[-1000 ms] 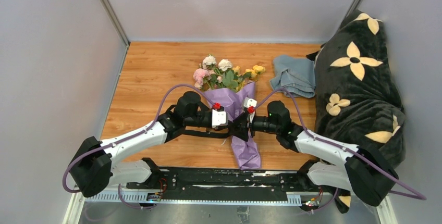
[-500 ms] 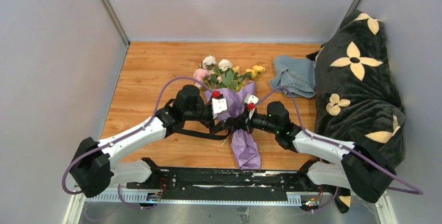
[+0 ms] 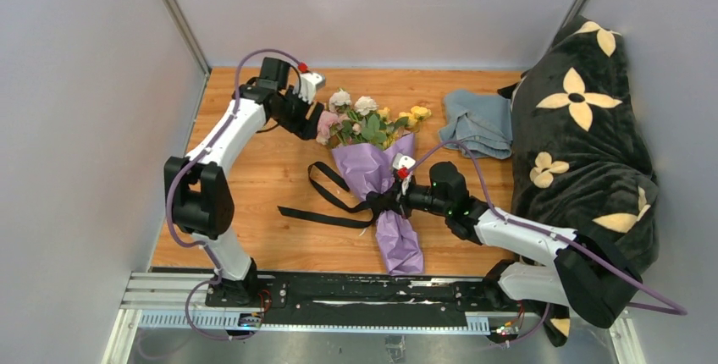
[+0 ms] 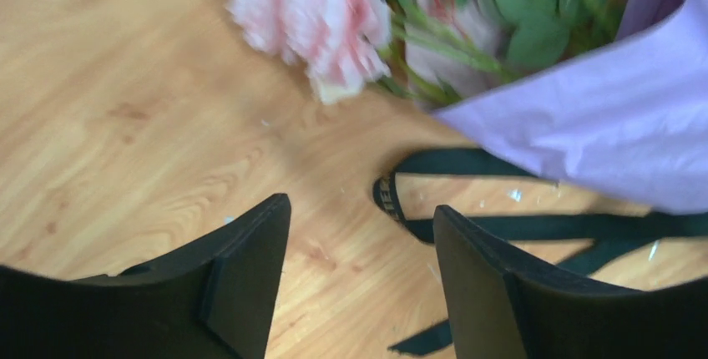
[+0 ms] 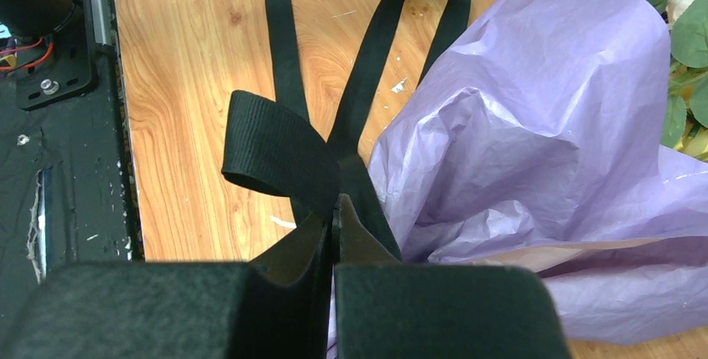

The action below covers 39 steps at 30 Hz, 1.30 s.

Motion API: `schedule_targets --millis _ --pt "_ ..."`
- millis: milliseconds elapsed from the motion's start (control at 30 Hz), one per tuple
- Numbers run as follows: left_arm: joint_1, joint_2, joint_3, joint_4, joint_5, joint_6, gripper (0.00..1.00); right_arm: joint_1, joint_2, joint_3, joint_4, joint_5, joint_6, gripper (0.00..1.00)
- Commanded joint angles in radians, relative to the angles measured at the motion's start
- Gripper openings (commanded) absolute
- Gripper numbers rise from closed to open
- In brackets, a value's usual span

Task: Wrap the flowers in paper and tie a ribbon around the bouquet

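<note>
The bouquet lies on the wooden table, its flowers [image 3: 368,118] pointing to the back and the purple paper [image 3: 374,171] coned around the stems. The black ribbon [image 3: 326,188] crosses the cone's waist and trails in loops on the table to the left. My right gripper [image 3: 391,201] is at that waist, shut on the ribbon [image 5: 275,150] beside the paper [image 5: 518,142]. My left gripper [image 3: 309,117] hangs open and empty at the back left, by the pink bloom [image 4: 313,17]. Below it show bare wood, a ribbon loop [image 4: 392,196] and the paper's edge [image 4: 601,117].
A grey-blue folded cloth [image 3: 478,123] lies at the back right. A black plush blanket with cream flowers [image 3: 584,127] fills the right side. The black base rail [image 3: 339,288] runs along the near edge. Grey walls close in the left and back.
My left gripper let go of the ribbon, opened and swung from the bouquet's waist up to the back left. My right gripper closed on the ribbon there. The ribbon's loops dropped onto the table.
</note>
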Motion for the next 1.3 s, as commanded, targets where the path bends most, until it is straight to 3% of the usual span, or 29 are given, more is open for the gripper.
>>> schedule_targets --millis 0,133,433,567,667,700,867,1000,1067,1267 --pt "-0.067 0.036 -0.059 -0.104 -0.030 0.015 0.76 0.001 -0.005 0.029 -0.039 -0.028 -0.040 0.00" --pt "-0.089 0.083 -0.213 0.124 -0.099 -0.061 0.82 0.001 -0.008 0.034 -0.056 -0.034 -0.044 0.00" --pt "-0.097 0.151 -0.300 0.191 -0.228 -0.038 0.71 0.000 -0.020 0.029 -0.065 -0.020 -0.045 0.00" --pt "-0.096 0.205 -0.264 0.162 -0.182 -0.026 0.49 0.001 -0.007 0.050 -0.093 -0.030 -0.039 0.00" --pt "-0.095 0.180 -0.278 0.166 -0.159 -0.002 0.07 0.000 -0.005 0.047 -0.095 -0.028 -0.032 0.00" --pt "-0.094 0.154 -0.279 0.152 -0.133 0.005 0.00 -0.002 -0.005 0.049 -0.097 -0.025 -0.025 0.00" --pt "-0.103 -0.139 -0.321 0.050 0.133 0.128 0.00 -0.062 0.056 0.135 -0.196 -0.093 0.098 0.00" --pt "-0.212 -0.255 -0.234 -0.236 0.221 0.200 0.00 -0.088 0.142 0.200 -0.232 -0.169 0.169 0.00" --pt "-0.315 -0.308 -0.225 -0.288 0.223 0.260 0.00 -0.105 0.174 0.225 -0.237 -0.207 0.197 0.00" --pt "-0.692 -0.393 -0.189 -0.196 0.256 0.594 0.00 -0.133 0.221 0.278 -0.304 -0.248 0.228 0.00"
